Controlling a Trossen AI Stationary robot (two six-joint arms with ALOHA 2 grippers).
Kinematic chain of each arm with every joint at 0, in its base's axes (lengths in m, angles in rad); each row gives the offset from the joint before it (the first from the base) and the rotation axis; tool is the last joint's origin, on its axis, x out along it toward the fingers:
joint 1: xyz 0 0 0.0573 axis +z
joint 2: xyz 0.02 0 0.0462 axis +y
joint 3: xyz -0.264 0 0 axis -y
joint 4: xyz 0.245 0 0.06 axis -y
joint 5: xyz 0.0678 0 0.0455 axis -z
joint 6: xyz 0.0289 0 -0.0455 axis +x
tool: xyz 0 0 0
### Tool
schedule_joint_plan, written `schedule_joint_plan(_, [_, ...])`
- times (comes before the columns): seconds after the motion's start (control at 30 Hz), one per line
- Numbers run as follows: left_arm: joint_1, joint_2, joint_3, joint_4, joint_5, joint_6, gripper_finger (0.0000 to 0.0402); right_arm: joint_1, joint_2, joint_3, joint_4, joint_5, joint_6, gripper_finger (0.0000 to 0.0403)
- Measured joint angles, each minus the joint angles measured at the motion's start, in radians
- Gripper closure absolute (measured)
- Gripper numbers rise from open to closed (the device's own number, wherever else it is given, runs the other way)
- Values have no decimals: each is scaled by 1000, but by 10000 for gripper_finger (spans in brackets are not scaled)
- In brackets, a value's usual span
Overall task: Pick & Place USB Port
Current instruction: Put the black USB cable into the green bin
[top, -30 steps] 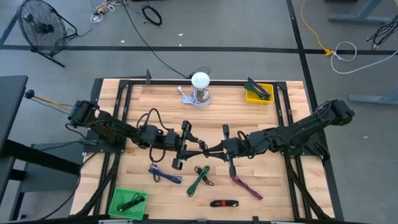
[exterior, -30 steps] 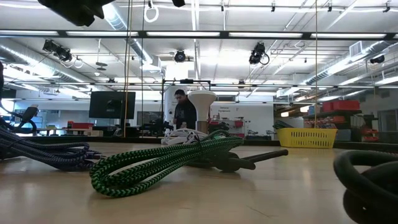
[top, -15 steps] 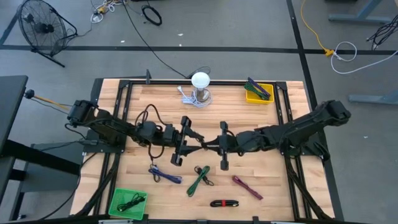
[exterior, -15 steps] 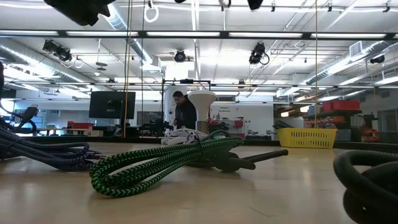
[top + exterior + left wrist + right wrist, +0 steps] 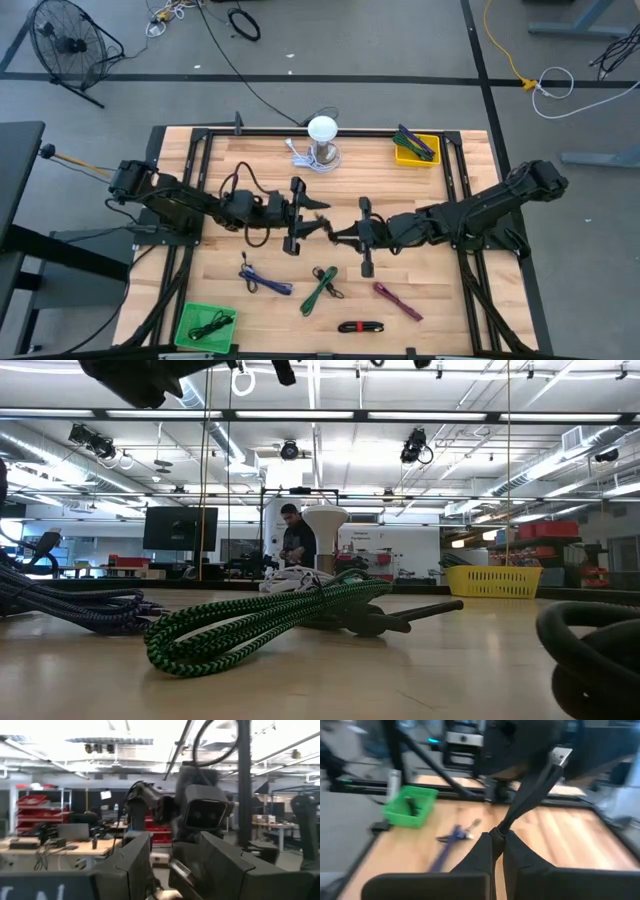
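Note:
A thin black cable [image 5: 335, 232] runs between my two grippers above the middle of the table. My left gripper [image 5: 312, 218] comes from the table's left and is part open beside one end. My right gripper [image 5: 350, 238] comes from the right and is shut on the other. In the right wrist view the cable [image 5: 530, 795] rises from my right gripper [image 5: 498, 837] to a silvery plug [image 5: 561, 755] at the left arm. The left wrist view looks past my left gripper [image 5: 161, 870] at the right arm's wrist. My left gripper is part open beside the black cable's plug end [image 5: 561, 755], coming level from the table's left. My right gripper pinches the cable's other end [image 5: 501, 827] between its two fingers [image 5: 520, 855], level from the table's right. The cable is lifted clear.
Near the table's near edge lie a blue cable [image 5: 262, 280], a green cable [image 5: 320, 288], a maroon cable [image 5: 397, 298] and a black-and-red one [image 5: 360, 326]. A green bin [image 5: 205, 325] sits at the near left, a yellow bin [image 5: 415, 148] at the far right, a white lamp [image 5: 323, 140] far centre.
My left gripper has moved toward the table's far edge. My right gripper went toward the left gripper, then drew back toward the right.

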Motion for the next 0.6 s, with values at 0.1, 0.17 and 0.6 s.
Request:
schedule_joint_plan(0.1, [-3,0,-1,1,2,-6,225,-16,-22,0,-20,38,15,394])
schedule_joint_plan(0.17, [-6,0,-1,-1,5,-6,225,-18,-34,0,-21,40,10,394])
schedule_joint_plan(0.6, [-8,0,-1,-7,12,-6,225,-13,-95,2,-2,28,-1,394])
